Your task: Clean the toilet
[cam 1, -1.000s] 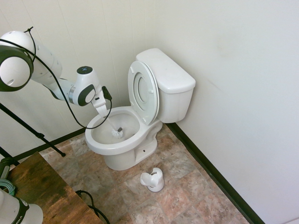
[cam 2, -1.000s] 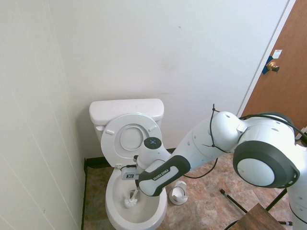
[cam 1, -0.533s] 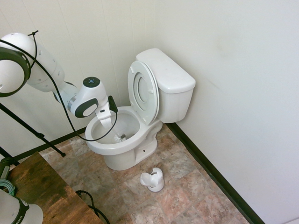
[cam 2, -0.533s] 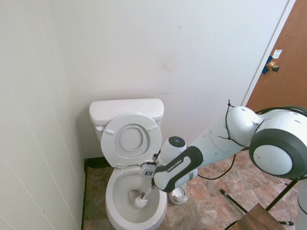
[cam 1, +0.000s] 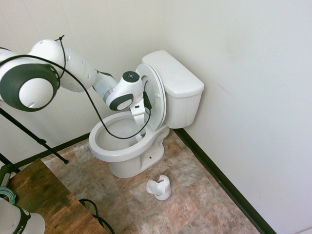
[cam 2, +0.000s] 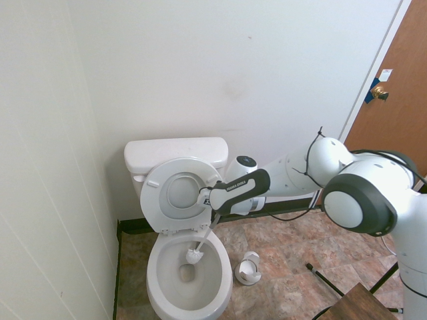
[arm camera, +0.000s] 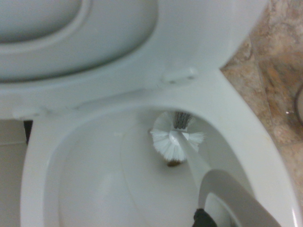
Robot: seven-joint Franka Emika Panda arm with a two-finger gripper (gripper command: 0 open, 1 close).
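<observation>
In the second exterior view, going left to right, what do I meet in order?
Toilet tank → brush head in the bowl → brush holder on the floor → door knob.

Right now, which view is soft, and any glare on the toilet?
Wrist view: soft overall, brush bristles smeared. Both exterior views: sharp, wide-angle, wall lines bowing near the edges. Toilet evenly lit, no hard glare; only faint sheen on the raised lid.
</observation>
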